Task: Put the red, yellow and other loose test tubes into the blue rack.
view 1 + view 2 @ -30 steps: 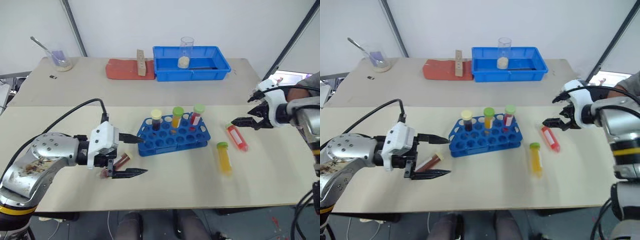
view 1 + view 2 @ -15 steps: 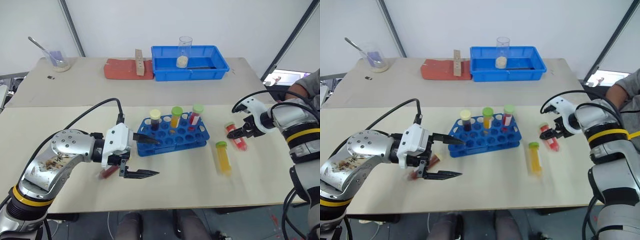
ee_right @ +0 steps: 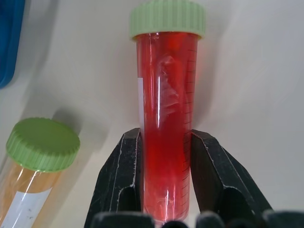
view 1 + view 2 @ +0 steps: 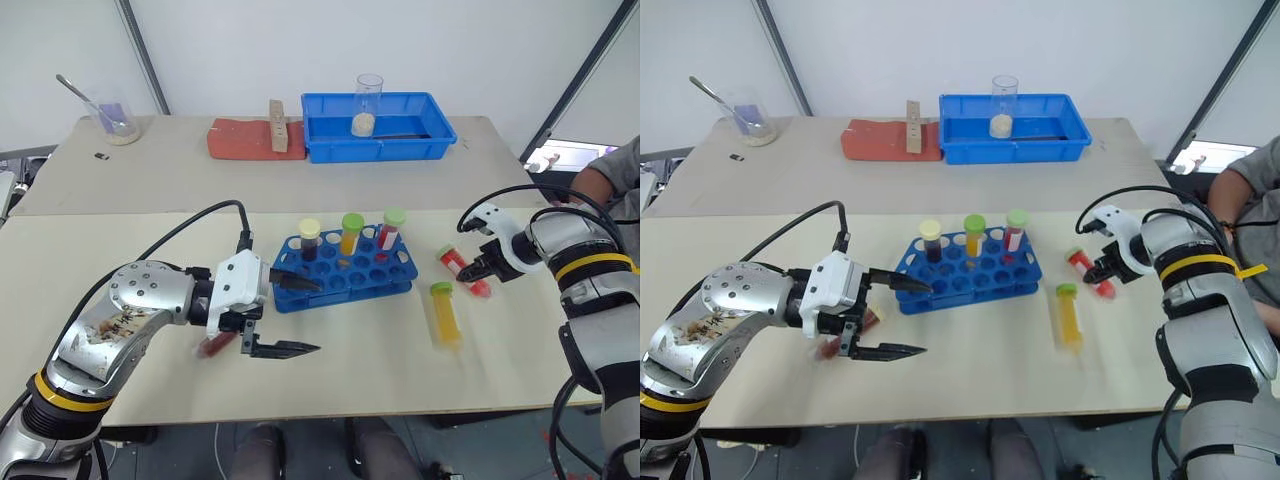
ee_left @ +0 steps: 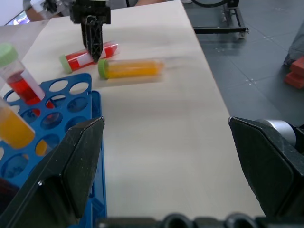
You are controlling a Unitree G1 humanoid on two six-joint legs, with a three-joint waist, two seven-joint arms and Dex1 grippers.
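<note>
While the left gripper (image 4: 285, 315) hovers at lower left with its fingers wide apart, a dark tube (image 4: 215, 343) lies on the table (image 4: 340, 380) beneath it. Bare tabletop runs along the near edge. At centre, the blue rack (image 4: 345, 275) holds three upright capped tubes in its back row. Right of it lies a yellow tube (image 4: 446, 314). Further right, the right gripper (image 4: 483, 273) is clamped on the lying red tube (image 3: 166, 109).

dark tube (image 4: 214, 342): mostly hidden behind left gripper (image 4: 297, 316) | yellow tube (image 3: 33, 166): fully in view
</note>
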